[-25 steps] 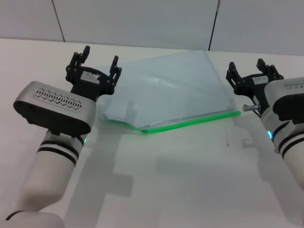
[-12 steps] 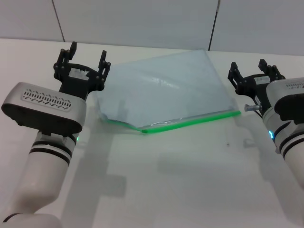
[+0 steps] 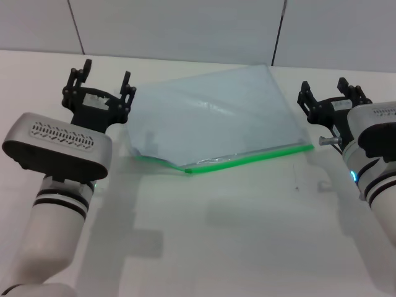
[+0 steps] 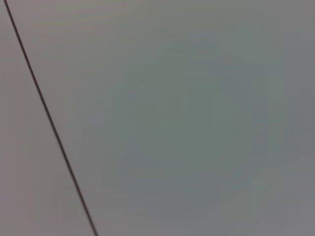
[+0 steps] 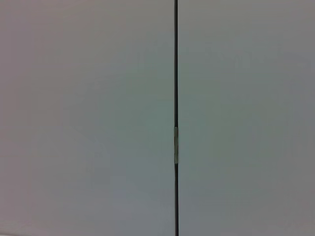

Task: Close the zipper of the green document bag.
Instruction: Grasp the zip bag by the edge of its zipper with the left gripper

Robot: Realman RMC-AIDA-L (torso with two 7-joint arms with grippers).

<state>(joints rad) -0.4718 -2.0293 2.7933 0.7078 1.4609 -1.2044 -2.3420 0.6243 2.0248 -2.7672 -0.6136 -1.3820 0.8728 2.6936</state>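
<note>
Both my wrist cameras show only grey wall panels (image 5: 88, 118). The bag (image 3: 210, 120) lies on the white table (image 3: 235, 235), zipper (image 3: 247, 159) nearest me, slider indistinct. Left gripper (image 3: 99, 83) and right gripper (image 3: 329, 93) flank it, both wide, empty.

1. The document bag (image 3: 210, 120) lies flat on the tabletop (image 3: 235, 235), toward its far edge and about midway between its left and right sides.
2. The zipper (image 3: 247, 158) runs along the bag's near edge.
3. The left gripper (image 3: 97, 80) stands just beside the bag's left edge.
4. The right gripper (image 3: 331, 94) stands just beside the bag's right edge.
5. A wall (image 3: 185, 28) rises behind the tabletop's far edge.
</note>
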